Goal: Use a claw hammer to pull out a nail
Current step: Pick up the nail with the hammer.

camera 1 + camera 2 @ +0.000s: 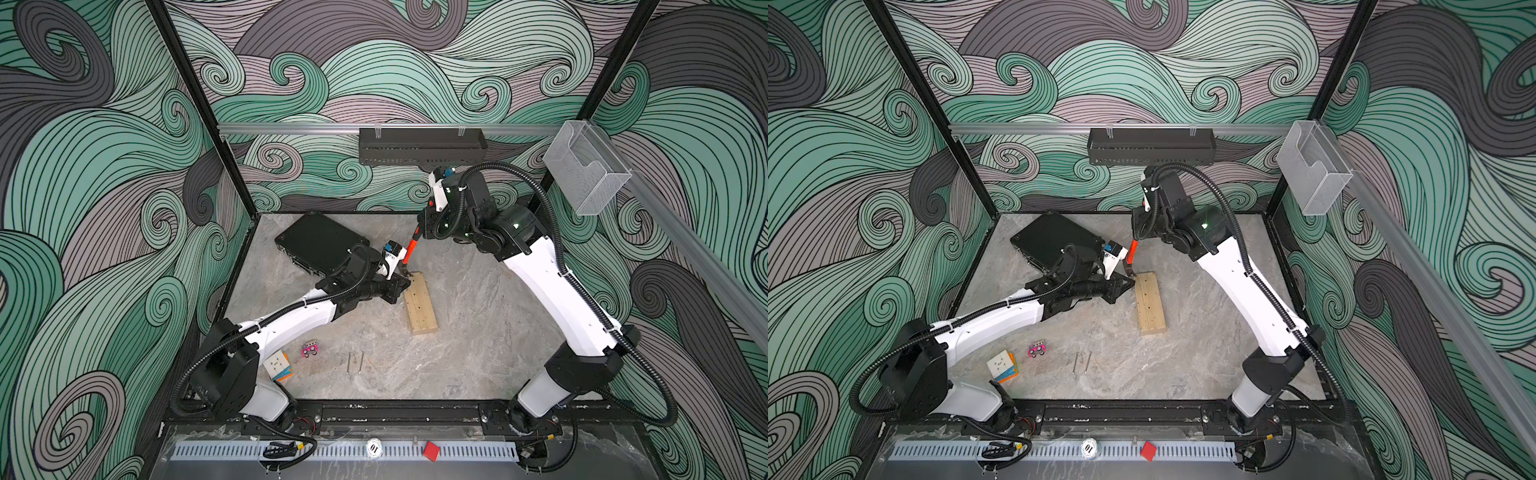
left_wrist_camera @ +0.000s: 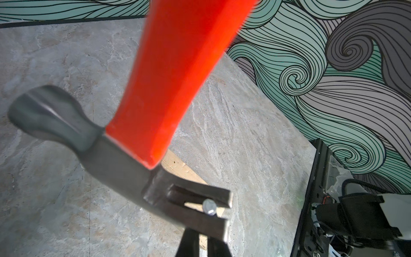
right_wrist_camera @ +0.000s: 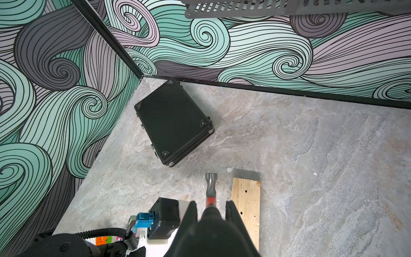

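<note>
In both top views the claw hammer [image 1: 410,251] is seen gripped by its handle in the closed right jaws. Its head is down at the end of the wood block [image 1: 422,309], just beside the left jaws. Two loose nails [image 1: 355,363] lie on the desk [image 1: 478,332], well apart from both jaws.

In the left wrist view the nail [image 2: 209,207] is seated in the claw slot just above the shut left jaws. Whether its shank is pinched cannot be told.

In the right wrist view the hammer head is shown beyond the right jaws, beside the block.

The nail is judged hooked, and the levering out is left to do.
</note>
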Action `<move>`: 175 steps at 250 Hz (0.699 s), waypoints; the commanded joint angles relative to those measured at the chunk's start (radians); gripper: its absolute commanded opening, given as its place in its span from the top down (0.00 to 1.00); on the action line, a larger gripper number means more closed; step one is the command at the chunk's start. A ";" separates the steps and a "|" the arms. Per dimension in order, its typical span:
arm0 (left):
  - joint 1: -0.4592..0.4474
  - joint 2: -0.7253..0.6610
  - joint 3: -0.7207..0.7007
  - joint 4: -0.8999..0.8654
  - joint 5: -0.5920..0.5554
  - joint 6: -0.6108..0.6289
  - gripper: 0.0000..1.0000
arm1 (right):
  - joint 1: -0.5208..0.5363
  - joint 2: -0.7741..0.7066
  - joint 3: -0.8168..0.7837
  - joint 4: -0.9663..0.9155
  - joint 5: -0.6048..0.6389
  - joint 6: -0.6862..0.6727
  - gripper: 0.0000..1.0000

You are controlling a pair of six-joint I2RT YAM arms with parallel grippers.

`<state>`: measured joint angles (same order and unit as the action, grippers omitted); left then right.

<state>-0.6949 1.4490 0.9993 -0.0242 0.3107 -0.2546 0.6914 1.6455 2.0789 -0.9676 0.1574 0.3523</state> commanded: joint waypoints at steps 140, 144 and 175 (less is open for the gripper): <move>-0.004 0.010 0.039 -0.003 -0.002 -0.002 0.97 | -0.003 -0.048 0.035 0.069 0.011 0.017 0.99; -0.004 0.011 0.040 -0.005 -0.002 -0.003 0.97 | -0.003 -0.047 0.035 0.069 0.011 0.016 0.99; -0.005 0.003 0.041 -0.008 -0.004 -0.004 1.00 | -0.005 -0.047 0.033 0.069 0.011 0.016 0.99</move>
<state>-0.6952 1.4521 1.0000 -0.0231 0.3183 -0.2581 0.6907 1.6455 2.0789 -0.9672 0.1577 0.3523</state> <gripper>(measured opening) 0.048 0.204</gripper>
